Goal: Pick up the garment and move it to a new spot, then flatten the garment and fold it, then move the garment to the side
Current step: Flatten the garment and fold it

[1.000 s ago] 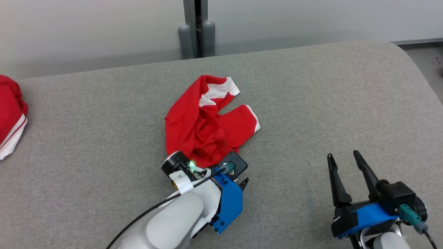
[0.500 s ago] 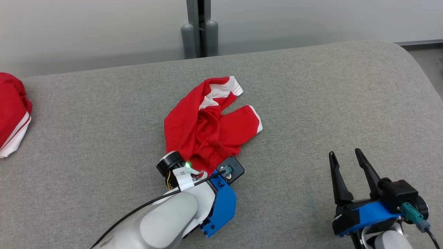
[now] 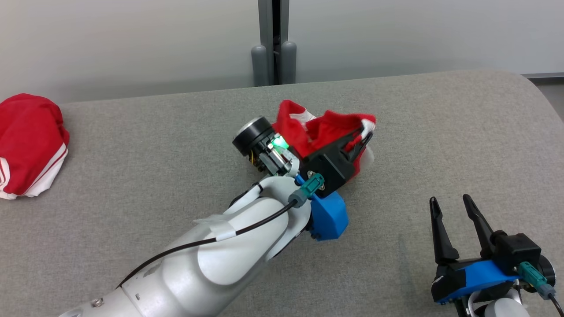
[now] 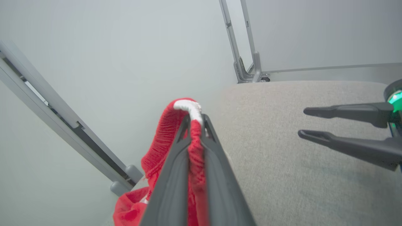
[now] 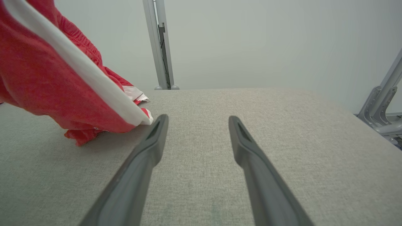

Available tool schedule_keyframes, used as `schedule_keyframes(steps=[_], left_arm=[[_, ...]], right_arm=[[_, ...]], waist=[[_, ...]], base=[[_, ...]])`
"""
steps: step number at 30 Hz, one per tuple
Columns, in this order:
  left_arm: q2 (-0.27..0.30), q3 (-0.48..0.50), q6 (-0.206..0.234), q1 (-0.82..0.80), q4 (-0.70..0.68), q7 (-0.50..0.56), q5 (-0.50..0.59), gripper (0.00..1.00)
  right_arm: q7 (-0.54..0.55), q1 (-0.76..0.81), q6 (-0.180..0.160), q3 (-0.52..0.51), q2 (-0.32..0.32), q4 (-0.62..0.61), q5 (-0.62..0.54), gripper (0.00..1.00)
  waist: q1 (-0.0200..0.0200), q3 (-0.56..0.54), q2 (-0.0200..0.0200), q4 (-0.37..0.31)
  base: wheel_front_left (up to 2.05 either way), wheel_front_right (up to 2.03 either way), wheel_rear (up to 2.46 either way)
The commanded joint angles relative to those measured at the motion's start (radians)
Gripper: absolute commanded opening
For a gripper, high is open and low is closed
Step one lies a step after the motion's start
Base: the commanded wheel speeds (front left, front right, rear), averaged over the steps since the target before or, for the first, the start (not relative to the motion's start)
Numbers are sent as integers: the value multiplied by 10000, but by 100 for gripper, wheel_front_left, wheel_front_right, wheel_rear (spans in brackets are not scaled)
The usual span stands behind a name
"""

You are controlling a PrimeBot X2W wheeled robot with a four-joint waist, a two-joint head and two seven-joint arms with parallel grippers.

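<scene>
- Two red things: garment (image 3: 328, 125) pinched by left gripper (image 4: 195, 122) above grey fabric surface (image 3: 132, 176), other red garment (image 3: 31, 141) far left.
- Right gripper (image 3: 454, 207) spread apart, lower right.
- Pale wall (image 3: 132, 39), grey post (image 3: 273, 39) behind.

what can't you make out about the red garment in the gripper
- Head view: the left gripper and its wrist cover much of the garment.
- Left wrist view: its lower part runs off the bottom edge, behind the fingers.
- Right wrist view: the left and top edges cut it off.

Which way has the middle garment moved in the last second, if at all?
Yes: the left tool has raised the garment, carrying it rightward from the grey post.
</scene>
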Motion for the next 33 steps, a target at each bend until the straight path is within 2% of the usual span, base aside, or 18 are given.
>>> schedule_keyframes(steps=[1, 3, 7, 16, 22, 24, 29, 30, 31, 32, 33], left_arm=[[-22, 287, 252, -288, -441, -572, 58, 0], [-44, 591, 494, -264, -851, -1029, -47, 0], [76, 1073, 697, 268, -1256, -1407, -567, 0], [1337, 2408, 1187, 2905, -712, -1975, -2327, 0], [1540, 3490, 1077, 4546, 43, -2282, -3486, 0], [1440, 3888, 985, 4935, 233, -2322, -3750, 0], [1000, 4934, 443, 5494, 497, -2336, -3943, 0], [905, 5104, 343, 5568, 585, -2337, -3858, 14], [817, 5236, 252, 5609, 657, -2338, -3773, 40], [727, 5380, 162, 5660, 728, -2339, -3691, 84], [646, 5515, 92, 5701, 800, -2339, -3610, 100]], right_arm=[[-10, 122, 1, -85, -38, 34, -105, 100], [-10, 126, 1, -125, -38, 45, -110, 100], [-10, 156, 1, -180, -38, 39, -122, 100], [-10, 231, 1, -424, -36, 2, -152, 100], [-10, 218, 1, -579, -38, -5, -216, 100], [-10, 201, 1, -602, -38, 2, -244, 100], [-10, 125, 1, -568, -38, 42, -307, 100], [-10, 116, 1, -539, -38, 59, -313, 100], [-10, 111, 1, -514, -38, 74, -314, 100], [-10, 107, 1, -489, -38, 87, -312, 100], [-10, 110, 1, -471, -39, 99, -313, 100]], waist=[[0, -90, 0, 66], [0, -145, 0, 117], [0, -191, 0, 199], [0, -146, 0, 415], [0, -64, 0, 538], [0, -53, 0, 582], [0, -81, 0, 687], [0, -102, 0, 694], [0, -127, 0, 697], [0, -154, 0, 699], [0, -182, 0, 701]], base=[[0, 0, 0], [0, 0, 0], [0, 0, 0], [0, 0, 0], [0, 0, 0], [0, 0, 0], [0, 0, 0], [0, 0, 0], [0, 0, 0], [0, 0, 0], [0, 0, 0]])
